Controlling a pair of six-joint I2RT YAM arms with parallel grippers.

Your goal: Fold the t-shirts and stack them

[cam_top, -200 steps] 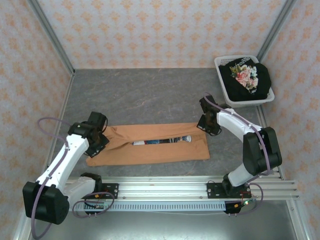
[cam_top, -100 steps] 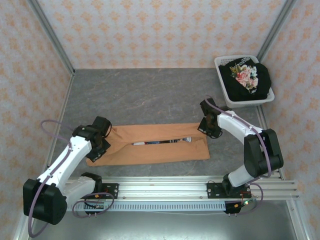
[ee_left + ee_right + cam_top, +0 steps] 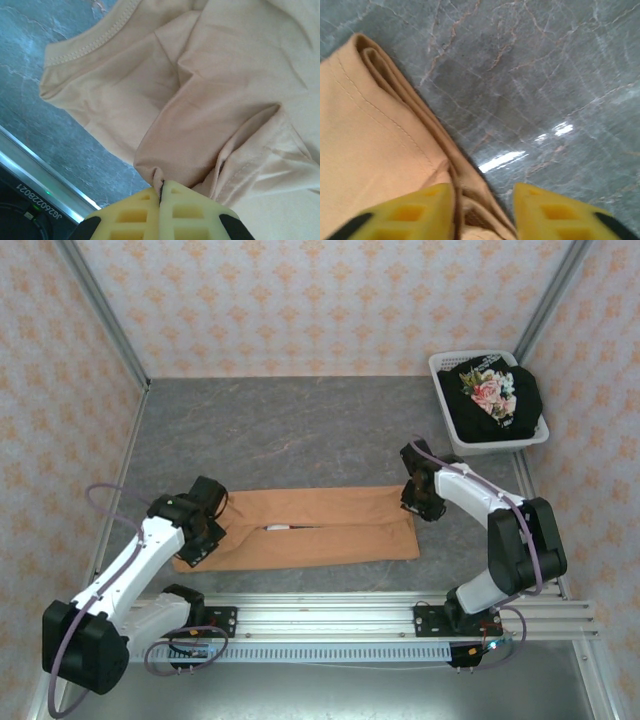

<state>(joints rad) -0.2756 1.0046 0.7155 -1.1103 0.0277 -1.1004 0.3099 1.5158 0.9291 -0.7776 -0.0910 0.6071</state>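
Observation:
The orange t-shirt [image 3: 330, 532] lies as a long folded band across the table's near middle, plain side up. A thin slit [image 3: 285, 527] still shows along its fold. My left gripper [image 3: 213, 523] sits at the band's left end, shut on a pinch of orange cloth [image 3: 165, 150] right at its fingertips [image 3: 162, 186]. My right gripper [image 3: 420, 505] is at the band's right end, open, and the shirt's folded edge [image 3: 445, 150] runs between its yellow fingers [image 3: 432, 205]. The black t-shirt with pink flowers [image 3: 495, 398] lies bunched in the basket.
The white laundry basket [image 3: 447, 418] stands at the back right corner. Grey marble tabletop [image 3: 300, 430] stretches behind the shirt. An aluminium rail [image 3: 330, 615] runs along the near edge, and patterned walls close in the sides.
The shirt's far flap has come down toward the near edge, closing the gap that showed the print. Both grippers have moved slightly nearer with it.

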